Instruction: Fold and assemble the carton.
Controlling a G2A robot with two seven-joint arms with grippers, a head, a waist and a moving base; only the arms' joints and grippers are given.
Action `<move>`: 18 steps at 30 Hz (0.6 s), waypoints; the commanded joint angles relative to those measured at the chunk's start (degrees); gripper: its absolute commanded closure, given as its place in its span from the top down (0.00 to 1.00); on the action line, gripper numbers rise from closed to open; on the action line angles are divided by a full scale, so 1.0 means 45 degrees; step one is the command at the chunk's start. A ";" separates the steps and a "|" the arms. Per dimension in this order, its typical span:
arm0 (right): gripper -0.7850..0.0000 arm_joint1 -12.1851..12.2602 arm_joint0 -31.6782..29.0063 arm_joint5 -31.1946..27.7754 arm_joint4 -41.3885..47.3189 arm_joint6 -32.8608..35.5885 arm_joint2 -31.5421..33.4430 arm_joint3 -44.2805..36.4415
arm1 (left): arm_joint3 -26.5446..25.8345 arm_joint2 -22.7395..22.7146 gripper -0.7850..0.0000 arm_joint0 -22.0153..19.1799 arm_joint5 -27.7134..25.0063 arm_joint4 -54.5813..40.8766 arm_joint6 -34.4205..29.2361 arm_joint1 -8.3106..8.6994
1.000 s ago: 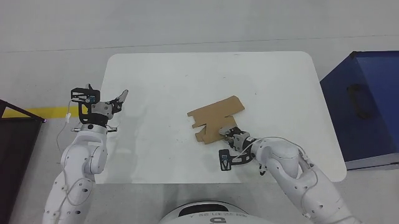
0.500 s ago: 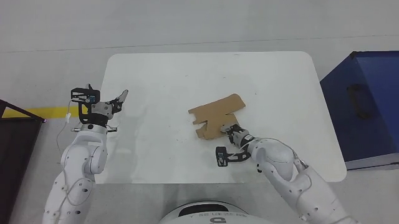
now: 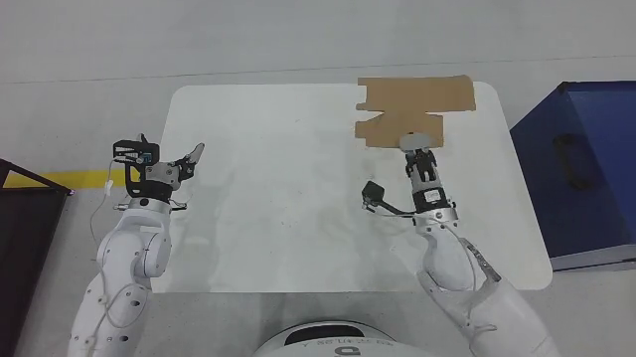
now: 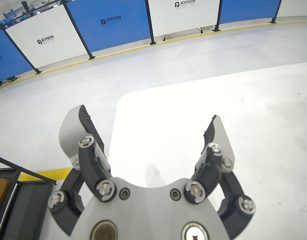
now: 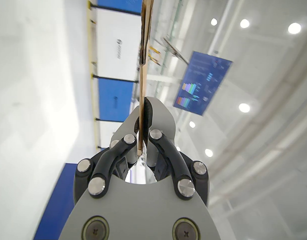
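Right end effector (image 3: 414, 146) is clamped on one edge of the flat carton (image 3: 415, 106), held above the counter (image 3: 278, 188) far right; such a thin pinch may slip. Left end effector (image 3: 185, 161) is apart, empty

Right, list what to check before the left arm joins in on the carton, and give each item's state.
1. Right hand shut on the carton: ok, it pinches the carton's near edge.
2. Carton lifted off the table: ok, held about level out beyond the fingers.
3. Carton panels folded: not ok, it is flat.
4. Left hand open: ok, nothing in it.
5. Left hand near the carton: not ok, it is at the table's edge on its own side, well apart.
6. Grip firm enough for folding: cannot tell.
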 commanded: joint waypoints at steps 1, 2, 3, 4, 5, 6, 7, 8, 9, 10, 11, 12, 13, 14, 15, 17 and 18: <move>0.00 0.0229 0.0600 0.0175 0.0057 0.0612 0.0288 -0.0309 | 0.0000 0.0000 1.00 0.0000 0.0000 0.0000 0.0000 0.0000; 0.00 0.0410 0.0846 0.0273 0.0057 0.0913 0.0441 -0.0494 | 0.0000 0.0000 1.00 0.0000 0.0000 0.0000 0.0000 0.0000; 0.00 0.0620 0.1025 0.0306 0.0057 0.1034 0.0506 -0.0673 | 0.0000 0.0000 1.00 0.0000 0.0000 0.0000 0.0000 0.0000; 0.00 0.0846 0.1176 0.0325 0.0057 0.1077 0.0544 -0.0878 | 0.0000 0.0000 1.00 0.0000 0.0000 0.0000 0.0000 0.0000; 0.00 0.1086 0.1302 0.0337 0.0057 0.1086 0.0570 -0.1057 | 0.0000 0.0000 1.00 0.0000 0.0000 0.0000 0.0000 0.0000; 0.00 0.1331 0.1380 0.0307 0.0057 0.1042 0.0536 -0.1196 | 0.0000 0.0000 1.00 0.0000 0.0000 0.0000 0.0000 0.0000; 0.00 0.1574 0.1456 0.0214 0.0057 0.1019 0.0474 -0.1304 | 0.0000 0.0000 1.00 0.0000 0.0000 0.0000 0.0000 0.0000; 0.00 0.1815 0.1571 0.0082 0.0057 0.1087 0.0403 -0.1386 | 0.0000 0.0000 1.00 0.0000 0.0000 0.0000 0.0000 0.0000; 0.00 0.2049 0.1684 -0.0105 0.0057 0.1187 0.0247 -0.1426 | 0.0000 0.0000 1.00 0.0000 0.0000 0.0000 0.0000 0.0000; 0.00 0.2271 0.1815 -0.0306 0.0057 0.1292 0.0006 -0.1469 | 0.0000 0.0000 1.00 0.0000 0.0000 0.0000 0.0000 0.0000; 0.00 0.2482 0.1996 -0.0368 0.0057 0.1397 -0.0272 -0.1515 | 0.0000 0.0000 1.00 0.0000 0.0000 0.0000 0.0000 0.0000; 0.00 0.2671 0.2165 -0.0370 0.0057 0.1641 -0.0563 -0.1519 | 0.0000 0.0000 1.00 0.0000 0.0000 0.0000 0.0000 0.0000; 0.00 0.2826 0.2294 -0.0283 0.0057 0.2054 -0.0870 -0.1540 | 0.0000 0.0000 1.00 0.0000 0.0000 0.0000 0.0000 0.0000; 0.00 0.2870 0.2319 -0.0224 0.0057 0.2204 -0.0981 -0.1564 | 0.0000 0.0000 1.00 0.0000 0.0000 0.0000 0.0000 0.0000; 0.00 0.2870 0.2319 -0.0224 0.0057 0.2204 -0.0981 -0.1564 | 0.0000 0.0000 1.00 0.0000 0.0000 0.0000 0.0000 0.0000; 0.00 0.2870 0.2319 -0.0224 0.0057 0.2204 -0.0981 -0.1564 | 0.0000 0.0000 1.00 0.0000 0.0000 0.0000 0.0000 0.0000; 0.00 0.2870 0.2319 -0.0224 0.0057 0.2204 -0.0981 -0.1564 | 0.0000 0.0000 1.00 0.0000 0.0000 0.0000 0.0000 0.0000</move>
